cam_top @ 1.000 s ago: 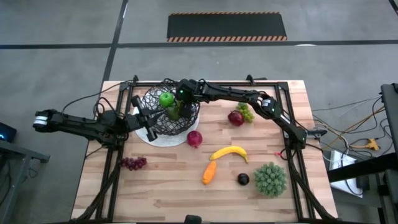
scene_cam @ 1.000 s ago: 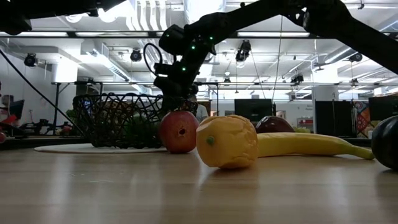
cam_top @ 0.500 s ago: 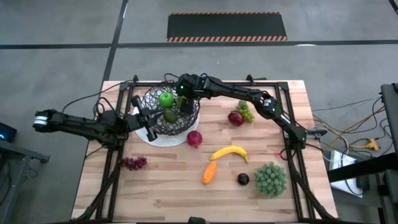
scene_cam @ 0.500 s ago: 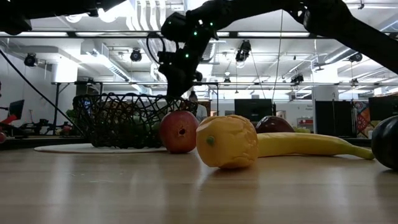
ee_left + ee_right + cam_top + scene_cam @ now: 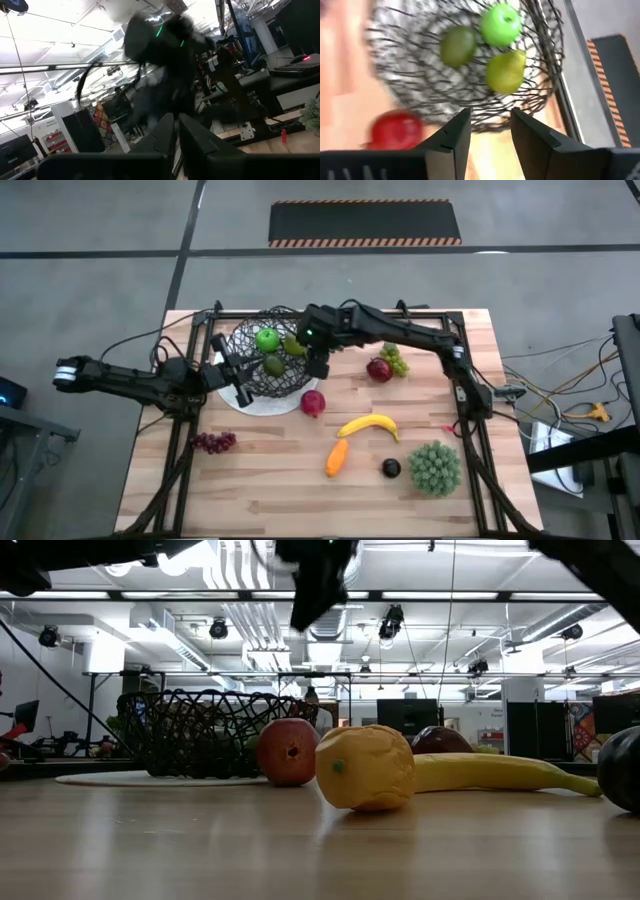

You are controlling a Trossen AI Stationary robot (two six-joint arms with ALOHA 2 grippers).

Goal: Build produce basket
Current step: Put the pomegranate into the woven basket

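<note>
Two spread fingers of the right gripper hold nothing above the basket rim.

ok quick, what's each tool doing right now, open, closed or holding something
Left tool: closed, empty, well above the basket.
Right tool: open, empty, above the basket's edge.

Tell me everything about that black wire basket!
The round black wire basket is bowl-shaped, woven of thin dark wires in an irregular open mesh you can see through. It stands upright on a white round plate near the table's far left part. Inside lie a bright green apple, a yellow-green pear and a duller olive-green fruit. The left gripper hovers high above its left part; the right gripper hovers open beside its right edge.
</note>
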